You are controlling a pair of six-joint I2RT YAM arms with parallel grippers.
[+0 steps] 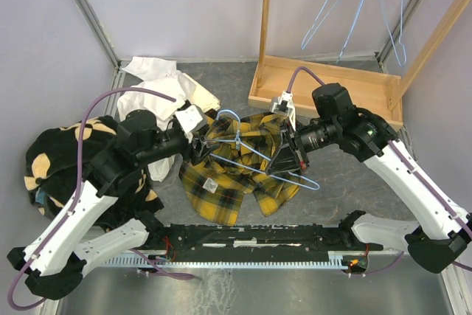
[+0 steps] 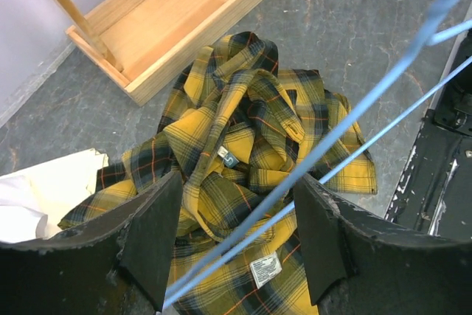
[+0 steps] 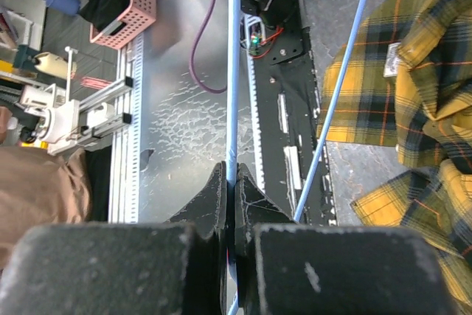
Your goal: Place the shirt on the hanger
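Note:
The yellow and black plaid shirt (image 1: 228,178) lies crumpled on the grey table, its white label facing up in the left wrist view (image 2: 243,138). The light-blue wire hanger (image 1: 258,154) hovers flat over it. My right gripper (image 1: 286,160) is shut on one of the hanger's wires (image 3: 233,71), with the pads (image 3: 251,189) pinching it. My left gripper (image 1: 201,149) is open at the hanger's left shoulder end. Two of the hanger's wires (image 2: 346,119) run between its fingers (image 2: 151,226) without touching them. The shirt's edge (image 3: 413,86) shows beside the right gripper (image 3: 234,182).
A wooden rack base (image 1: 332,86) sits at the back right, with spare blue hangers (image 1: 361,5) hanging above it. A white garment (image 1: 158,82) lies at the back left and a black fleece with tan patches (image 1: 59,160) at the left. A black rail (image 1: 251,241) runs along the near edge.

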